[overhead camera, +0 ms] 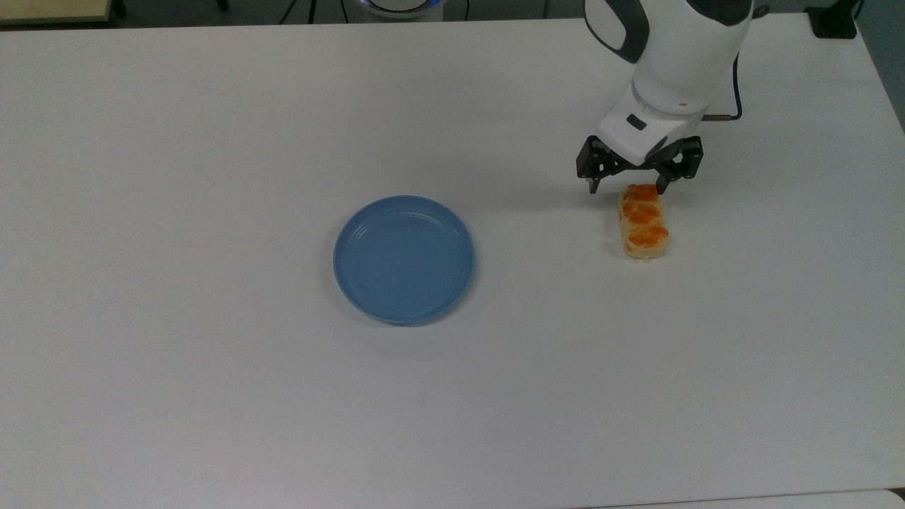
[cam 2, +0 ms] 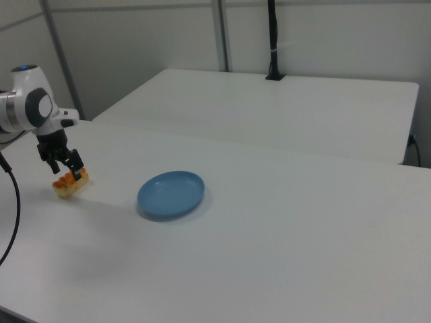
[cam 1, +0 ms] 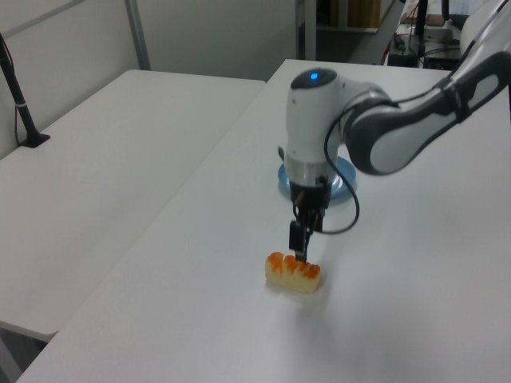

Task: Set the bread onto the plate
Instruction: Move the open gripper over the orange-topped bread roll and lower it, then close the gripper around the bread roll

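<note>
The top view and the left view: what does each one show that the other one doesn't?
The top view looks straight down: the gripper is open, its two fingers spread wide, and the whole plate shows with clear table between it and the bread. The left view shows a second table alongside and the arm covering part of the plate. Both show the bread lying on the table, not yet gripped.
</note>
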`<state>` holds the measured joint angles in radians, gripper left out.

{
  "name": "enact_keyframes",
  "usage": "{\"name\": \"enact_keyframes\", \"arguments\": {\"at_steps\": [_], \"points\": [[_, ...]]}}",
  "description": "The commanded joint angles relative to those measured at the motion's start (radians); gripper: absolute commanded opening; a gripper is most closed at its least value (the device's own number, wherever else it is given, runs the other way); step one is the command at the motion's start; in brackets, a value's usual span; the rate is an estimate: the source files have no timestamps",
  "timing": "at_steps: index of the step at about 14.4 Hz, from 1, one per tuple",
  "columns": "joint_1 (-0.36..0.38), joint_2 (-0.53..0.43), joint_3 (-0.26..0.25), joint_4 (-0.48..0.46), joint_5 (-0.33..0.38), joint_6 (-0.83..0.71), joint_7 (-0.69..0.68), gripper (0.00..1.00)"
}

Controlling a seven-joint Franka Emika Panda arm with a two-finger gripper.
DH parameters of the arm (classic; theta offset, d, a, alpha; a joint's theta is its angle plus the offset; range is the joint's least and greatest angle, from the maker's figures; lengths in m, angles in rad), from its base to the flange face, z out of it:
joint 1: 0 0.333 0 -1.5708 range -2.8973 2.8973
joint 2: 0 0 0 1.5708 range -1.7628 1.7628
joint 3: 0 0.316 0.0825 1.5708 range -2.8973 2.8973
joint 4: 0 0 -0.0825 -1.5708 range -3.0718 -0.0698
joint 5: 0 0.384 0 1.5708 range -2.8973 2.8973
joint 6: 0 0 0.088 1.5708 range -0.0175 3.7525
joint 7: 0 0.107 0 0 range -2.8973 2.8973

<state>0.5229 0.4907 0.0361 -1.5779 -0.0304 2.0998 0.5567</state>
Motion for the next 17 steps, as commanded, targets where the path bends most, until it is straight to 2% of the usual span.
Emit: {"name": "enact_keyframes", "arguments": {"at_steps": [1,5,7,10,11,12,14,17], "points": [[0.02,0.037,0.011,0.007,-0.006,0.09,0.015,1.0],[0.02,0.071,0.025,0.009,-0.017,0.146,0.101,1.0],[0.02,0.074,0.047,0.009,-0.022,0.152,0.115,1.0],[0.016,0.074,0.053,0.01,-0.051,0.151,0.121,1.0],[0.012,0.074,0.051,0.01,-0.06,0.151,0.121,0.96],[0.009,0.074,0.051,0.01,-0.078,0.151,0.121,0.84],[-0.003,0.074,0.051,0.01,-0.127,0.151,0.12,0.71],[-0.017,0.077,0.051,0.01,-0.151,0.151,0.115,0.7]]}}
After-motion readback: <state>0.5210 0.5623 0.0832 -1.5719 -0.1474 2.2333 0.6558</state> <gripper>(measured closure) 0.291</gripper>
